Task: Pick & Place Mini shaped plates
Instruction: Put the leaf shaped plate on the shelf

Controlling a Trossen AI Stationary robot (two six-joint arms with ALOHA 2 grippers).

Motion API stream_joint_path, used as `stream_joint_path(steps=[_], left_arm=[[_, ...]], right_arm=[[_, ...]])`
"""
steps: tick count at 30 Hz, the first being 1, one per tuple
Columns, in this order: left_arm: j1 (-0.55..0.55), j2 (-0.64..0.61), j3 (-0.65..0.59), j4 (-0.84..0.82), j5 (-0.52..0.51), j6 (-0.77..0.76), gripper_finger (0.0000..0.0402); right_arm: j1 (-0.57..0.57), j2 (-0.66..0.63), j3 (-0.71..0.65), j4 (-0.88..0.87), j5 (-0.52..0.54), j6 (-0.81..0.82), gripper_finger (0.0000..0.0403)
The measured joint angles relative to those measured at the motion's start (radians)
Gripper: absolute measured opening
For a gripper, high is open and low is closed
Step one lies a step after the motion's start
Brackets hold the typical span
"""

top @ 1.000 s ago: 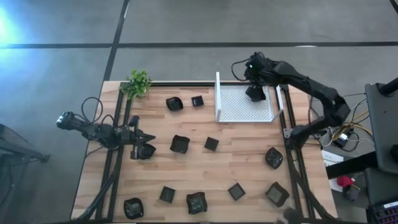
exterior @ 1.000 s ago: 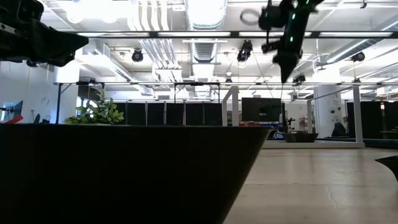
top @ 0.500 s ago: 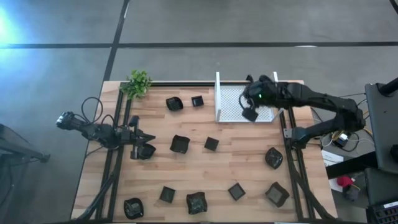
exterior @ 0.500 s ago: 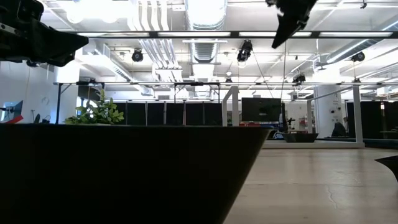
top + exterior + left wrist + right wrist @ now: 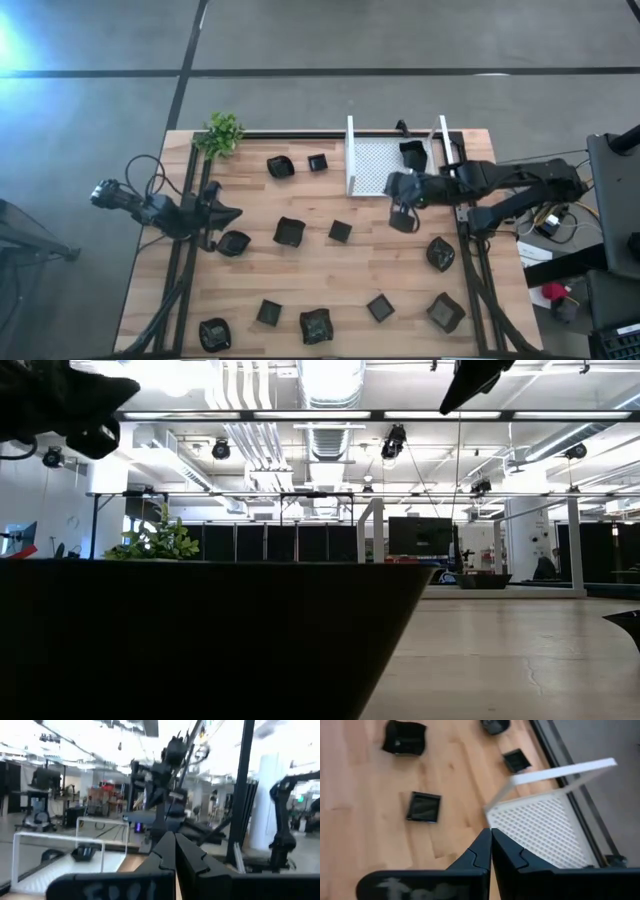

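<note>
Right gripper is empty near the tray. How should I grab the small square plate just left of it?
Take the small square plate from straight above, pinching two opposite straight rim edges. It lies flat and alone on the wood, clear of the irregular plate, so both sides look free. The right gripper, fingers shut, must open first.

green plant (image 5: 222, 133), wood table (image 5: 400, 270), wht mesh tray (image 5: 385, 167)
</note>
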State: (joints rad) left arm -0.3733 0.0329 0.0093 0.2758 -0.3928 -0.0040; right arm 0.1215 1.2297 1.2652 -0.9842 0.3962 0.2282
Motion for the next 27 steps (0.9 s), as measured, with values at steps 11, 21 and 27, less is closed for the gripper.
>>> stream_joint_path(steps=[11,21,27], left_arm=[[0.0,0.146,0.138,-0.263,-0.097,-0.149,0.0],[-0.001,0.455,0.303,-0.442,-0.096,-0.315,0.0],[-0.001,0.607,0.463,-0.732,-0.096,-0.5,0.0]], right_arm=[[0.063,-0.01,-0.032,0.084,0.0,0.005,0.0008],[0.062,-0.01,-0.032,0.099,0.0,0.0,0.0008],[0.062,-0.01,-0.032,0.099,0.0,0.0,0.0008]])
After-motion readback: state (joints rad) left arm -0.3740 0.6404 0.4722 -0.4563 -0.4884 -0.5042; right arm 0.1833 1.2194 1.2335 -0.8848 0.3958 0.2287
